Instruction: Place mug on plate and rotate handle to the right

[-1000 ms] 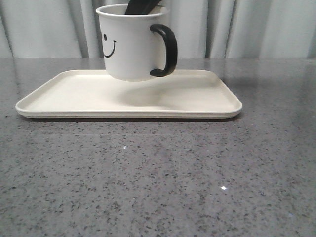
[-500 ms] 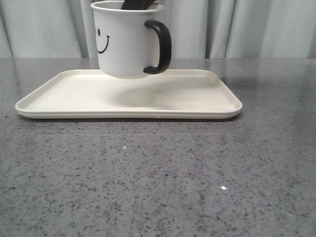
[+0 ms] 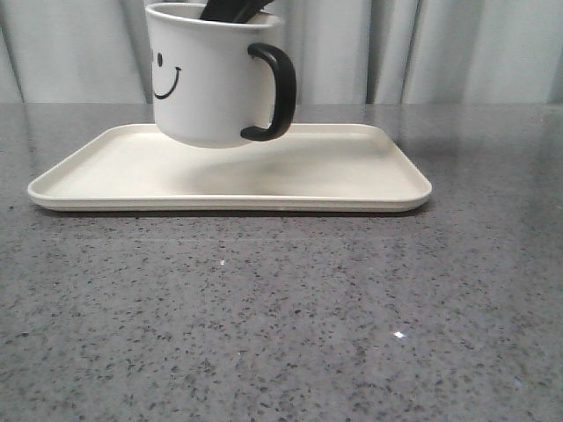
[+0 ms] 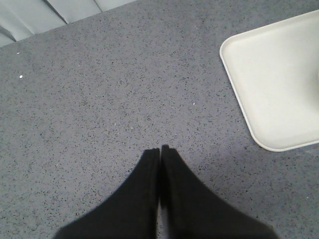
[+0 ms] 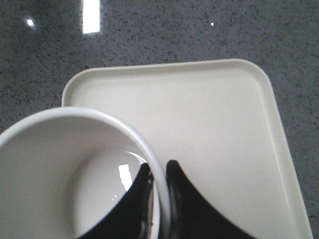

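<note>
The white mug [image 3: 207, 83] with a black smiley face hangs a little above the cream plate [image 3: 352, 180], over its left-middle part. Its black handle [image 3: 274, 92] points right. My right gripper [image 5: 159, 172] is shut on the mug's rim [image 5: 149, 154], one finger inside and one outside; its dark fingers [image 3: 230, 9] show inside the mug's mouth in the front view. The plate [image 5: 214, 129] lies below the mug. My left gripper [image 4: 160, 149] is shut and empty over the grey table, left of the plate's corner [image 4: 259, 89].
The speckled grey table [image 3: 281, 316] stretches in front of the plate. A grey curtain [image 3: 457, 48] hangs behind the table's far edge.
The mug, held by my right gripper, has moved to the left over the plate and slightly nearer. The left gripper's earlier state is not shown.
</note>
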You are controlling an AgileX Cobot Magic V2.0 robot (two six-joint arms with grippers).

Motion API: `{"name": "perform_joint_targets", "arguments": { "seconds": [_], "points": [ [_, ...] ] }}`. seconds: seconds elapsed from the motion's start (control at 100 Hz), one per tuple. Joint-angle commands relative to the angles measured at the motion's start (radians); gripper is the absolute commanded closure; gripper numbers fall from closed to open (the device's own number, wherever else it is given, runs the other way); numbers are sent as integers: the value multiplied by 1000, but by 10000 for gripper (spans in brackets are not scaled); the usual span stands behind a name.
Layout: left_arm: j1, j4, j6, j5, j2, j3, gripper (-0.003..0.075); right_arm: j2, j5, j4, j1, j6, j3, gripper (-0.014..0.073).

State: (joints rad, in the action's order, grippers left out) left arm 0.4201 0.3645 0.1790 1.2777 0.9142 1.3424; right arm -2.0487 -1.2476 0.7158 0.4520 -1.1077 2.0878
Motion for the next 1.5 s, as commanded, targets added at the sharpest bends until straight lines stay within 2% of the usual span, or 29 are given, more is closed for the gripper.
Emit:
{"name": "perform_joint_targets", "arguments": {
  "seconds": [0.0, 0.14, 0.36, 0.91, 1.09, 1.26, 1.49],
  "points": [
    [6, 15, 12, -17, -5, 20, 740, 61, -91, 103, -5, -32, 23, 659],
    [6, 15, 12, -17, -5, 20, 740, 61, -90, 138, -5, -36, 23, 659],
    [6, 13, 12, -17, -5, 20, 740, 63, -89, 16, -5, 39, 23, 662],
    [6, 13, 12, -17, -5, 20, 740, 63, -31, 34, -7, 114, 23, 655],
    [6, 13, 12, -17, -5, 20, 740, 63, -82, 22, -7, 67, 23, 655],
    [6, 13, 12, -17, -5, 20, 740, 63, -89, -66, -7, 46, 23, 659],
    [6, 13, 12, -17, -5, 20, 740, 63, -89, -63, -6, -8, 23, 659]
  ]
}}
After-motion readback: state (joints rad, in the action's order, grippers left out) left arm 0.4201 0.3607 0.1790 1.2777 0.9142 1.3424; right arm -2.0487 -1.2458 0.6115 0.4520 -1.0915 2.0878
